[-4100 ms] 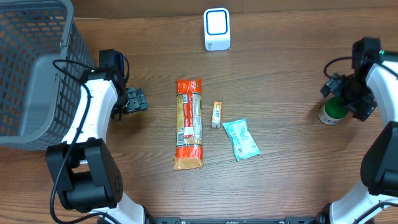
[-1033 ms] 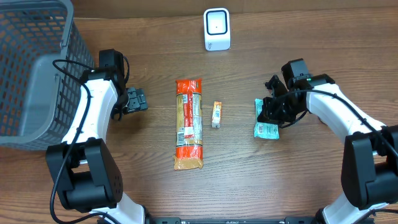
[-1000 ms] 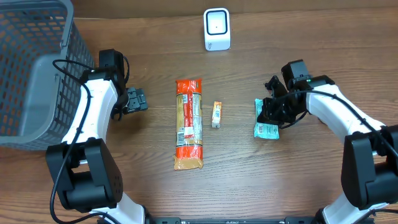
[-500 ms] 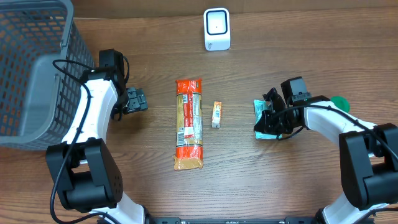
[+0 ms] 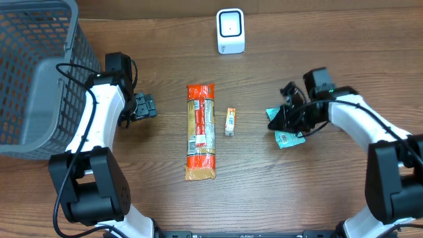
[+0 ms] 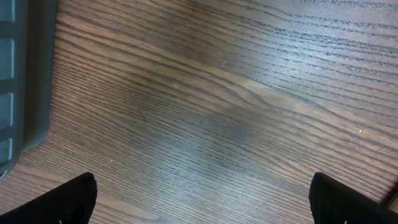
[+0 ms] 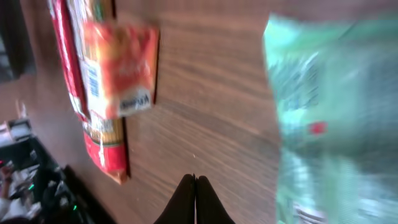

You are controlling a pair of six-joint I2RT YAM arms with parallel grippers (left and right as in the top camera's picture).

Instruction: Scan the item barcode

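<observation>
A teal snack packet (image 5: 287,137) lies tilted on the table at the right, blurred in the right wrist view (image 7: 329,112). My right gripper (image 5: 277,121) is at its left edge. Its fingers are pressed shut (image 7: 194,182) with nothing between them, and the packet lies to their right. Whether they touch it I cannot tell. The white barcode scanner (image 5: 230,30) stands at the back centre. My left gripper (image 5: 144,106) hovers open over bare wood (image 6: 199,202), far from the items.
A long red and orange package (image 5: 201,131) and a small orange stick pack (image 5: 230,121) lie mid-table, also in the right wrist view (image 7: 93,124) (image 7: 121,68). A grey mesh basket (image 5: 33,73) fills the left, its wall beside my left gripper (image 6: 18,74).
The right arm came in from the far right and the teal packet ended up further right. In the last half second the packet has turned and the gripper has shifted slightly. Left arm unmoved.
</observation>
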